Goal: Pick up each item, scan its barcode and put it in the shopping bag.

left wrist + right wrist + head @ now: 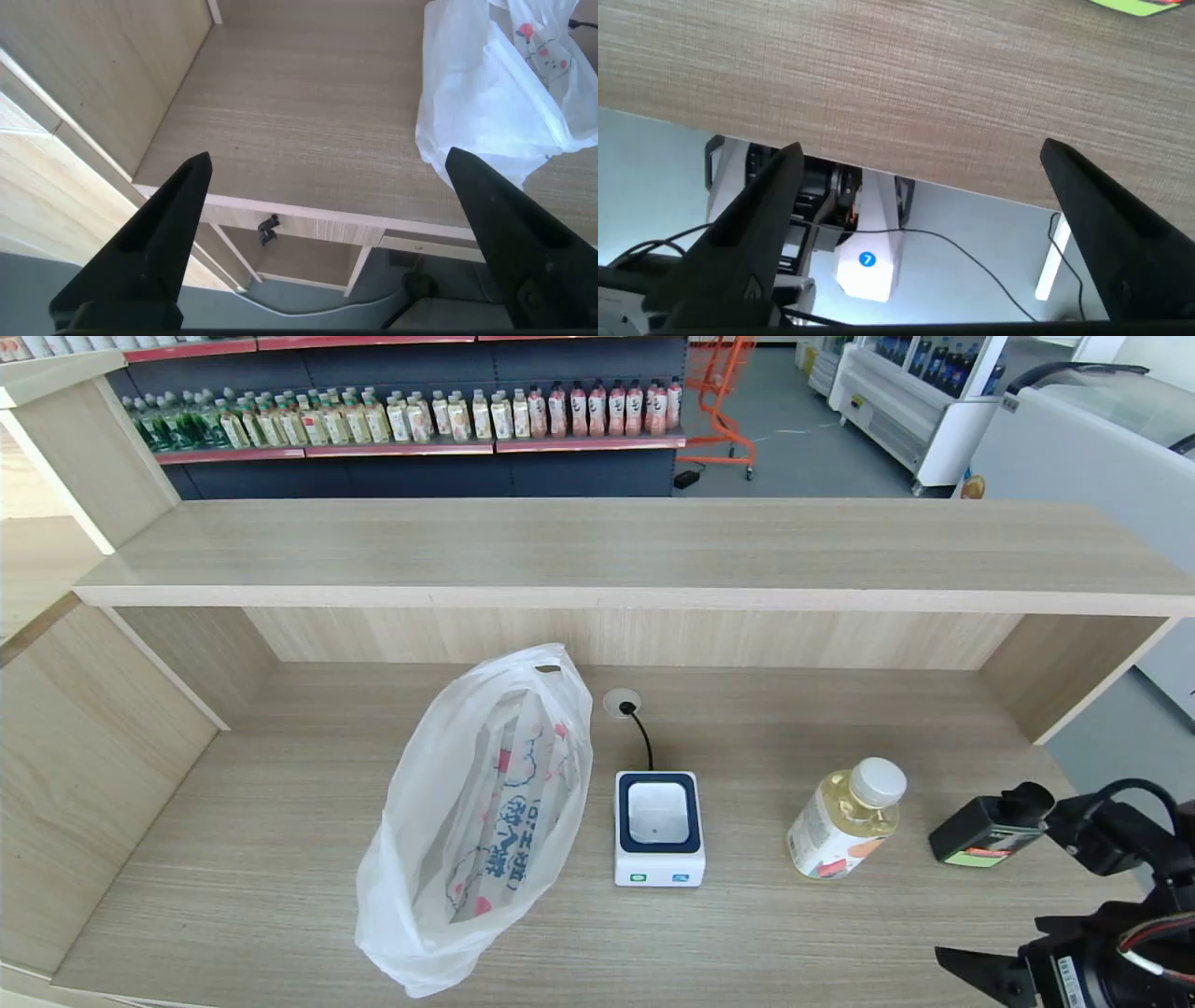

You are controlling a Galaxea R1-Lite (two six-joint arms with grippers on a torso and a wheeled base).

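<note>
Bottle [845, 821], perhaps tea, near scanner [658, 826]

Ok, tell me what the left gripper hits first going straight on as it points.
The left gripper would likely meet the light wooden counter near its front edge, clear of the white plastic shopping bag; depth is unclear.

**Occlusions, cut-offs**

Shopping bag [476, 821]: contents veiled by plastic, not identifiable; bag cut by the frame edge in left wrist view. Green-labelled box [980, 835], at the right: right end hidden behind the right arm [1111, 831]. Bottle [845, 821] label: too small.
</note>
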